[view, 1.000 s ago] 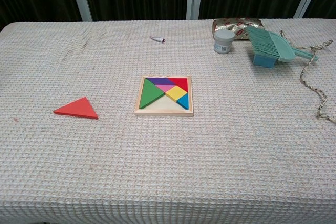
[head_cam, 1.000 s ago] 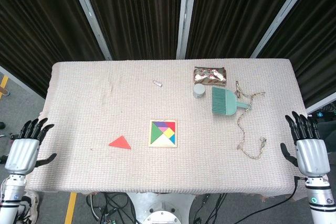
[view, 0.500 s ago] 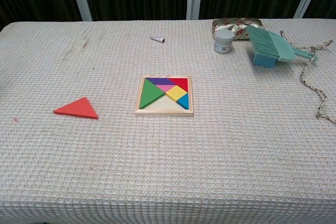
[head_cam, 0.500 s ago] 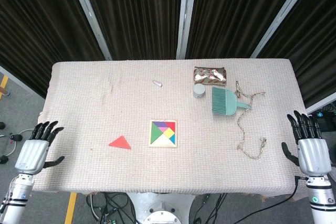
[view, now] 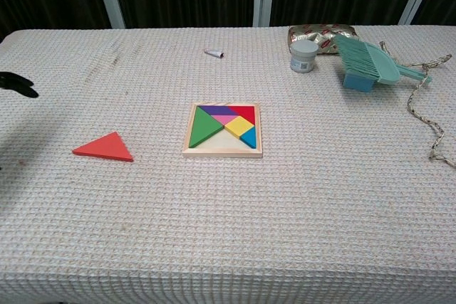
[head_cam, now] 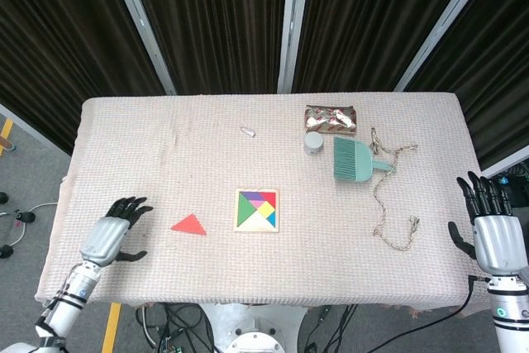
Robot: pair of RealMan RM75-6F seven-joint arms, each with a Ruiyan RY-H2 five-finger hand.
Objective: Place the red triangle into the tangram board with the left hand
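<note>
The red triangle [head_cam: 189, 225] [view: 104, 147] lies flat on the cloth, left of the tangram board [head_cam: 257, 210] [view: 222, 129]. The wooden board holds several coloured pieces, with bare wood showing along its lower edge. My left hand [head_cam: 111, 234] hovers over the table's left front part, fingers spread and holding nothing, a short way left of the triangle. Only its dark fingertips [view: 19, 83] show at the left edge of the chest view. My right hand [head_cam: 491, 229] hangs open beyond the table's right edge, far from the board.
At the back right sit a foil packet [head_cam: 331, 118], a small grey jar [head_cam: 313, 142], a teal brush [head_cam: 354, 159] and a loose cord [head_cam: 388, 204]. A small white scrap [head_cam: 247, 131] lies at the back centre.
My left hand has moved right and forward, from beside the table's left edge to over the cloth near the red triangle. The right hand has barely moved.
</note>
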